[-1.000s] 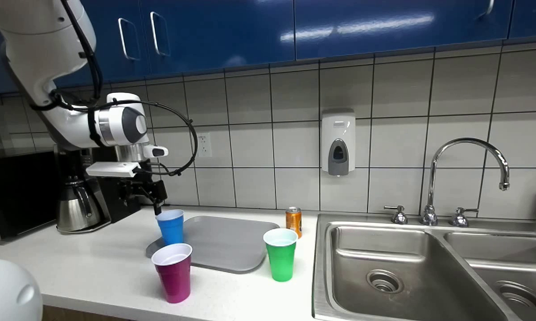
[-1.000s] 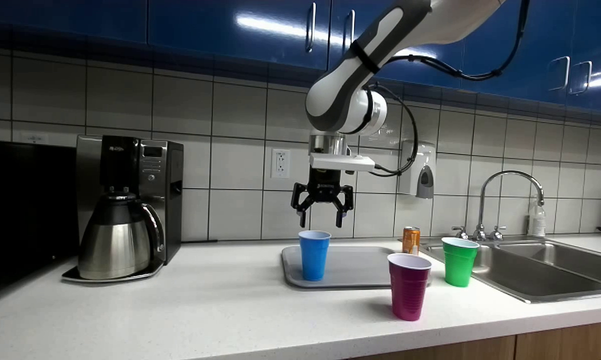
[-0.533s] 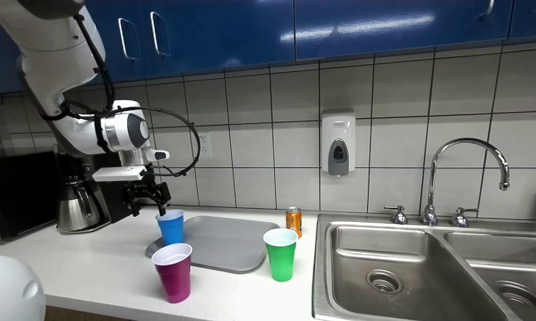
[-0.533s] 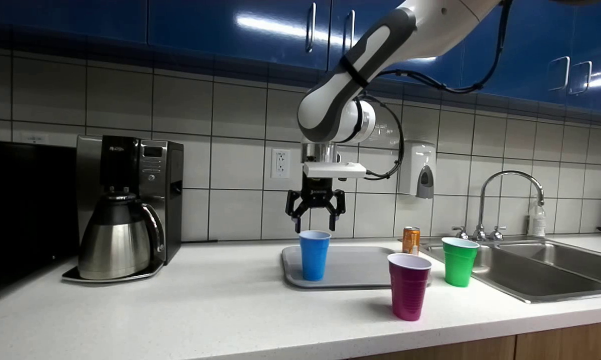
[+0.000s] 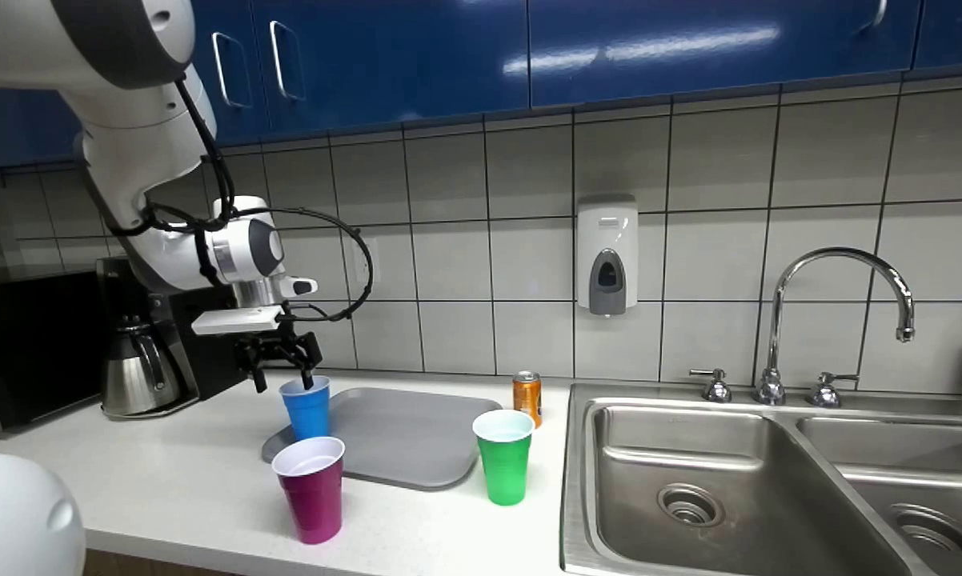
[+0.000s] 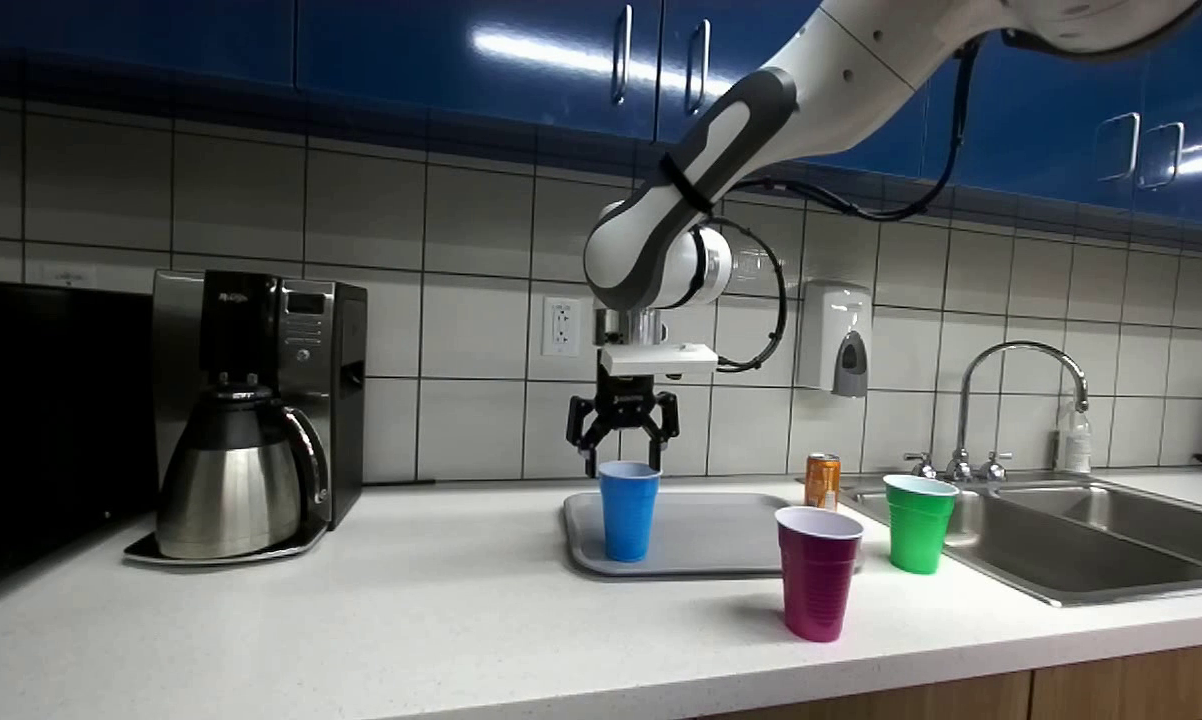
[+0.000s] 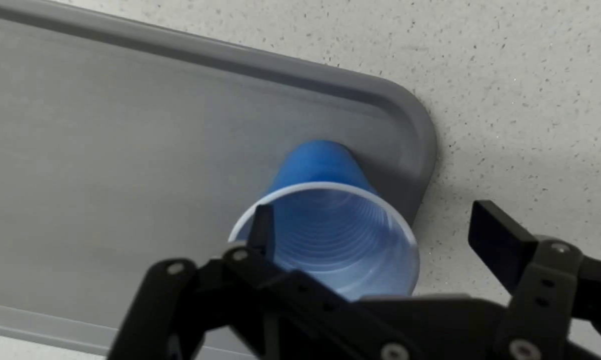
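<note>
Wrist view: contact with cup [image 7: 325, 225] unclear

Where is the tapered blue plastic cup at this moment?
In both exterior views, the blue cup stands upright on the left end of the flat rectangular gray tray, close to the open black gripper.

The robot arm [image 6: 856, 95] is of white colour, with dark grey panels [image 5: 117, 40] and black cables [image 6: 886, 215]; its black gripper [image 6: 622, 460] has round silvery screws [image 7: 524, 349].

No text can be read surely; on the coffee maker [image 6: 306, 385], by the back edge of the desk [image 6: 391, 620], small pale marks [image 6: 232, 297] are too blurred.
</note>
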`<move>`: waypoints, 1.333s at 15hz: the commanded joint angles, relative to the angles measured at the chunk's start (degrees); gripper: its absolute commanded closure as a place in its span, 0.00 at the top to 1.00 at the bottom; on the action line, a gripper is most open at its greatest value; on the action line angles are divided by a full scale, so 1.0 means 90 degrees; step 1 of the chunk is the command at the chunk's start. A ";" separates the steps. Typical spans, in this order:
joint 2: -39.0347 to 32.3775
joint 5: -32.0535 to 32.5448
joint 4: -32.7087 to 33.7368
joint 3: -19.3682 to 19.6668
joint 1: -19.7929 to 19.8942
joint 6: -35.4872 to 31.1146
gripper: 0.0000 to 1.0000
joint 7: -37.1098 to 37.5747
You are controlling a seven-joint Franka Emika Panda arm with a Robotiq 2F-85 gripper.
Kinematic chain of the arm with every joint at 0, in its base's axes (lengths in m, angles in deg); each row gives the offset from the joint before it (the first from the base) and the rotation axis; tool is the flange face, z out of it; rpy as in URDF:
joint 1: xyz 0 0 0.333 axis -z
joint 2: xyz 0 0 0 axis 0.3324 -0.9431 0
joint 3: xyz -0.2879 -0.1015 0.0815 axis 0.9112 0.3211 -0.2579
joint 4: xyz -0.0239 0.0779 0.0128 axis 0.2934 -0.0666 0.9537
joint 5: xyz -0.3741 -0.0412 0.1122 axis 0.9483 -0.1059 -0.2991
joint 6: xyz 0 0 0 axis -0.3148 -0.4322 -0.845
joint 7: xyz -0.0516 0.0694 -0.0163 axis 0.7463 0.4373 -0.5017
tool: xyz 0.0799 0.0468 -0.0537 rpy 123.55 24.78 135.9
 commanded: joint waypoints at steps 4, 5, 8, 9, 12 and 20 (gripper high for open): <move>-0.0448 0.0167 0.0642 0.0140 -0.0230 0.0172 1.00 -0.0354; -0.0494 0.0136 0.0666 0.0143 -0.0233 0.0160 1.00 -0.0385; -0.0646 0.0029 0.0731 0.0138 -0.0206 0.0120 1.00 -0.0432; -0.0699 -0.0024 0.0753 0.0129 -0.0189 0.0098 1.00 -0.0438; -0.0834 -0.0130 0.0810 0.0119 -0.0166 0.0056 1.00 -0.0444; -0.0998 -0.0278 0.0957 0.0134 -0.0177 0.0050 0.49 -0.0449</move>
